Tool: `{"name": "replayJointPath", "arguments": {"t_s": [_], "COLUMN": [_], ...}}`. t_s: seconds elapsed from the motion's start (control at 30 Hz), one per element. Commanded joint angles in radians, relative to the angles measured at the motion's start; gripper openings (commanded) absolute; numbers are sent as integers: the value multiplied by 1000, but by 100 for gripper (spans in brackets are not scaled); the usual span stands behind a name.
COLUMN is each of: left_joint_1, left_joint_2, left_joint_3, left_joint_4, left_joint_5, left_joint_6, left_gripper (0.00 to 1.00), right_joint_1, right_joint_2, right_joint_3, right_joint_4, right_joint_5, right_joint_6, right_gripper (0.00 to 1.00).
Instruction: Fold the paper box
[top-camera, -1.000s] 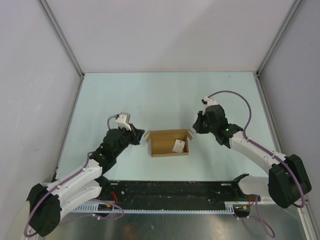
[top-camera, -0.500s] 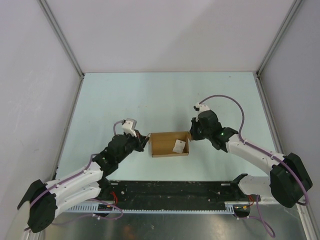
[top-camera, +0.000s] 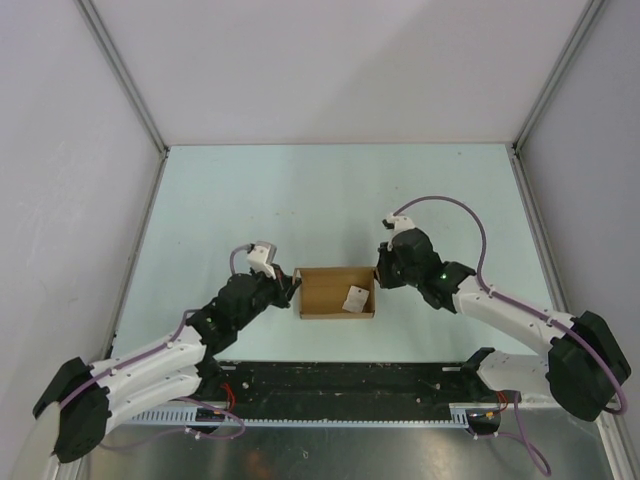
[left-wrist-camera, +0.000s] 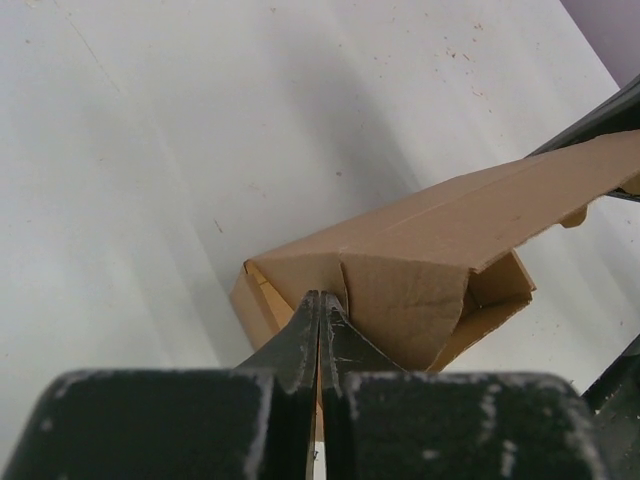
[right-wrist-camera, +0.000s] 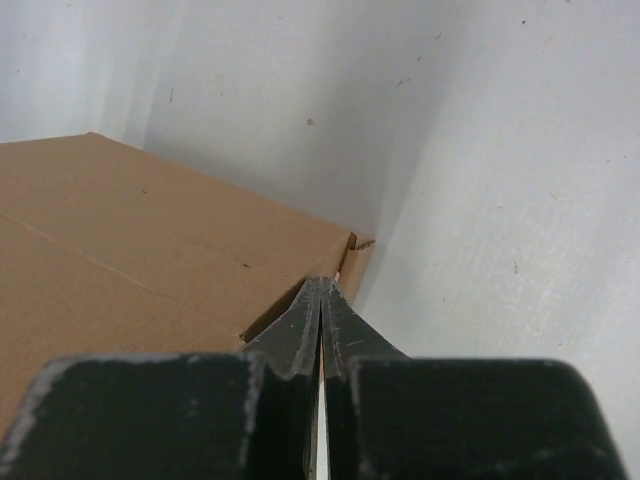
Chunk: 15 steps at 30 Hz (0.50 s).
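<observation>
The paper box (top-camera: 337, 292) is a tan open-topped cardboard box lying in the middle of the table, with a small white tag (top-camera: 354, 296) inside it. My left gripper (top-camera: 293, 283) is shut, and its tips press against the box's left end. In the left wrist view the closed fingertips (left-wrist-camera: 320, 297) touch the folded end flap of the box (left-wrist-camera: 420, 280). My right gripper (top-camera: 378, 275) is shut at the box's right end. In the right wrist view its tips (right-wrist-camera: 321, 283) sit at the corner of the box (right-wrist-camera: 150, 230).
The pale table (top-camera: 330, 190) is walled by grey panels at the left, back and right. A black rail (top-camera: 340, 385) with cables runs along the near edge between the arm bases.
Both grippers have moved inward to the ends of the box. The end flaps that stuck outward now lie folded in against the box.
</observation>
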Motion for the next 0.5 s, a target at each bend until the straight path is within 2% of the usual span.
{"name": "replayJointPath", "arguments": {"t_s": [0.0, 0.47], "left_joint_1": [-24, -67], "left_joint_2": [-49, -141], "left_joint_3": [-37, -134], "left_joint_4": [37, 53], "left_joint_5": [-28, -102], "left_joint_6": [-31, -87], "left_gripper": [0, 0], "right_joint_1": [23, 73], "right_joint_2": [-20, -92], "right_joint_3": [-27, -110], "right_joint_4": [55, 79], "right_joint_5": [16, 77], "right_joint_6": [25, 59], "right_gripper": [0, 0]}}
